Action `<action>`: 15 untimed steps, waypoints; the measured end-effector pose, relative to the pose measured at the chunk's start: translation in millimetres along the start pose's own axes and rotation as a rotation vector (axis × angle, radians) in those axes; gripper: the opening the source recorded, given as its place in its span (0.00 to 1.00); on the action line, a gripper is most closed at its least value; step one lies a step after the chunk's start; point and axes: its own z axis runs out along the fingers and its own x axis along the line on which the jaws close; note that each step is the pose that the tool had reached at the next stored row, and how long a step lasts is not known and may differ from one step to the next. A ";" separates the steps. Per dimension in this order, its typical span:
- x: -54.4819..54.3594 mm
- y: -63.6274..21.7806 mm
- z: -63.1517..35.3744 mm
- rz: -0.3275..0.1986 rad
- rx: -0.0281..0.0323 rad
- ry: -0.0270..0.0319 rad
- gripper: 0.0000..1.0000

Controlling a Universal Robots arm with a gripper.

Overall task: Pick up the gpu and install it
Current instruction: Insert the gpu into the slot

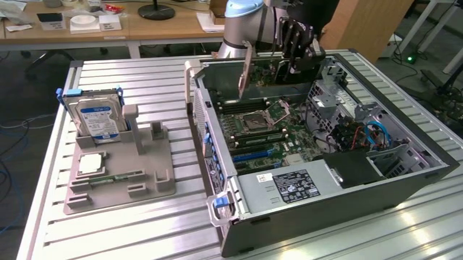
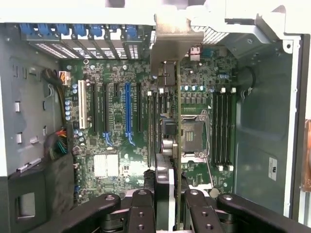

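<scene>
The gpu [image 1: 266,77] hangs on edge above the rear of the open computer case [image 1: 405,179], its silver bracket [image 1: 246,64] toward the exterior view's left. My gripper [image 1: 291,60] is shut on the card's upper edge. In the wrist view the gpu [image 2: 171,132] runs edge-on away from my gripper [image 2: 170,194], held between the black fingers [image 2: 146,204], with its bent bracket [image 2: 175,42] at the far end. It hovers over the motherboard, between the expansion slots [image 2: 128,111] and the processor socket [image 2: 190,131], apart from both.
A grey fixture tray [image 1: 145,187] on the exterior view's left holds a hard drive with a blue label [image 1: 97,122], a small square chip [image 1: 90,162] and a memory stick [image 1: 112,177]. The power supply [image 1: 289,187] and cables [image 1: 376,135] occupy the case's near part.
</scene>
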 end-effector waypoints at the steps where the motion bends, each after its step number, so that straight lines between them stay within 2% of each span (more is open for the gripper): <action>1: 0.0 -0.1 0.1 -0.002 0.0009 -0.0001 0.28; 8: 0.0 -0.1 0.9 -0.004 0.0023 -0.0007 0.28; 12: 2.0 0.1 7.6 -0.004 0.0022 -0.0005 0.28; 15: 3.4 0.2 12.9 0.011 0.0051 -0.0002 0.28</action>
